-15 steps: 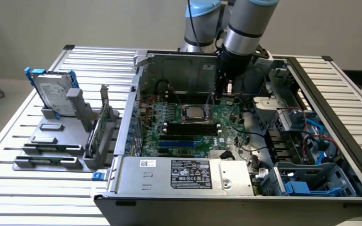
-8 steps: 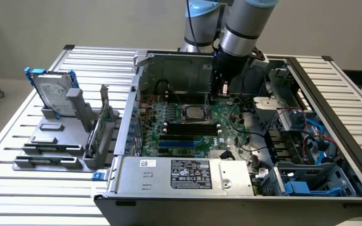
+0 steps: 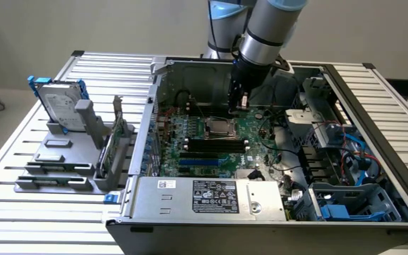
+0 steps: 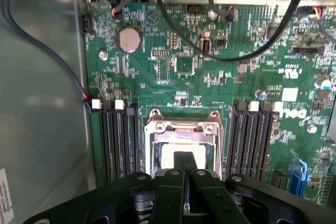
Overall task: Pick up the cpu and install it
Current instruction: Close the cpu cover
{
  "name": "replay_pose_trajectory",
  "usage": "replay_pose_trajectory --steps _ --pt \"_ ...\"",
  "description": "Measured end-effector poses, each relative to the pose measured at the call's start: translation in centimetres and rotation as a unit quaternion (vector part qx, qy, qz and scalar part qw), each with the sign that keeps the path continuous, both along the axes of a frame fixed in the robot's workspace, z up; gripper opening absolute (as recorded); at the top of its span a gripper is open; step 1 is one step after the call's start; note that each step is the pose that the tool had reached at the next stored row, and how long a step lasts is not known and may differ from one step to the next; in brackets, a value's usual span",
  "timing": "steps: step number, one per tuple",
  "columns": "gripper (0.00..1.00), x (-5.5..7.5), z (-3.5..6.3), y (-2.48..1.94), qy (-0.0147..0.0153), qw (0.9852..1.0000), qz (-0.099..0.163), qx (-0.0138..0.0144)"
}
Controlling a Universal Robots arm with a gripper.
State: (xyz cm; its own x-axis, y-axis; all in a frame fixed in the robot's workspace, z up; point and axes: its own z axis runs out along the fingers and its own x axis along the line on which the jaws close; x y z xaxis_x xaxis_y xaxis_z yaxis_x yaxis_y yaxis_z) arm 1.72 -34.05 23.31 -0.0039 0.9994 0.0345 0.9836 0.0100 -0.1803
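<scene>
Black fingers [image 4: 174,192] sit closest to the wrist camera, pressed tight together with nothing between them. Right past their tips lies the cpu [image 4: 167,157], a pale flat square inside the metal frame of the socket [image 4: 181,128] on the green board [image 4: 210,66]. It seems to lie flat there so it fits its spot. I cannot tell if the tips touch it or hang just above. In the exterior view, the computer case [image 3: 261,236] lies open on the worktop [image 3: 34,223], likely so the arm [image 3: 264,32] can reach straight down.
</scene>
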Motion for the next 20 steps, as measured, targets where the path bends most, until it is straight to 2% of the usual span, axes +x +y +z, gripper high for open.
replay_pose_trajectory --steps 6,8,9,10,14,18,20 --pt "0.11 -1.0 -0.14 0.0 0.0266 0.9996 0.0 0.0" --pt "0.11 -1.3 -0.21 0.0 0.0351 0.9994 0.0 -0.0001" --pt "0.11 -1.4 -0.27 0.0 0.0382 0.9993 0.0 -0.0001" --pt "0.11 -1.4 -0.35 0.0 0.0407 0.9992 0.0 -0.0001" --pt "0.11 -1.6 -0.83 0.0 0.0456 0.999 0.0 -0.0001" --pt "0.11 -2.1 -1.07 0.0 0.0568 0.9984 0.0 -0.0001" --pt "0.11 -2.1 -1.38 0.0 0.0589 0.9983 0.0 0.0"
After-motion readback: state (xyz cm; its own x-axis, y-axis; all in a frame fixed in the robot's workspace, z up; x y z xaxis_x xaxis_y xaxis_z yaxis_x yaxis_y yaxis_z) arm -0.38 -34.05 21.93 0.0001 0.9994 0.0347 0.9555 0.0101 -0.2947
